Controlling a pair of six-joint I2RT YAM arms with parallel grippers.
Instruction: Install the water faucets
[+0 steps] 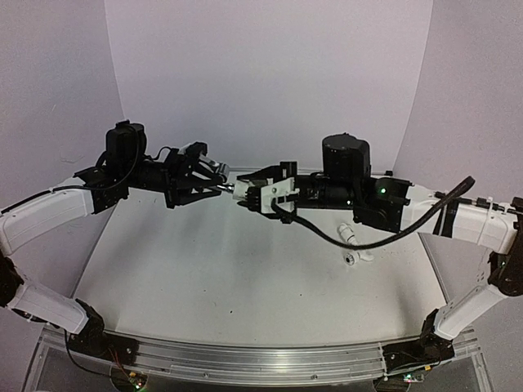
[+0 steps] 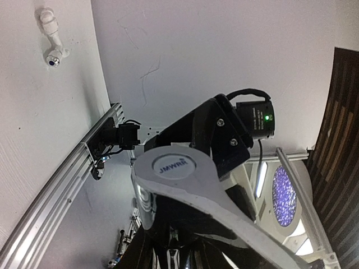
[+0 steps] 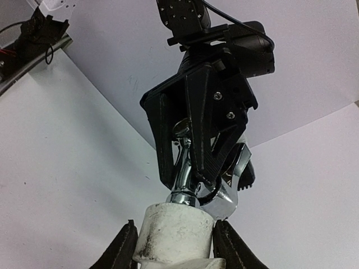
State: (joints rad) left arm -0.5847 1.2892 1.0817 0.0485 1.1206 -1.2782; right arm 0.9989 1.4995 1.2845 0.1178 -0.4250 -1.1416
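Observation:
My left gripper (image 1: 216,186) and right gripper (image 1: 243,196) meet tip to tip in mid-air above the table's far middle. In the right wrist view my right gripper (image 3: 175,245) is shut on a short white pipe fitting (image 3: 176,230). A chrome faucet piece (image 3: 188,168) sits against the fitting's end. My left gripper (image 3: 187,178) is shut around that chrome piece. In the left wrist view the faucet's grey lever handle (image 2: 174,168), marked JMWRR, fills the foreground and hides my own fingers.
Two loose white fittings (image 1: 347,233) (image 1: 355,258) lie on the table under the right arm; they also show at the top left of the left wrist view (image 2: 51,33). An aluminium rail (image 1: 245,359) runs along the near table edge.

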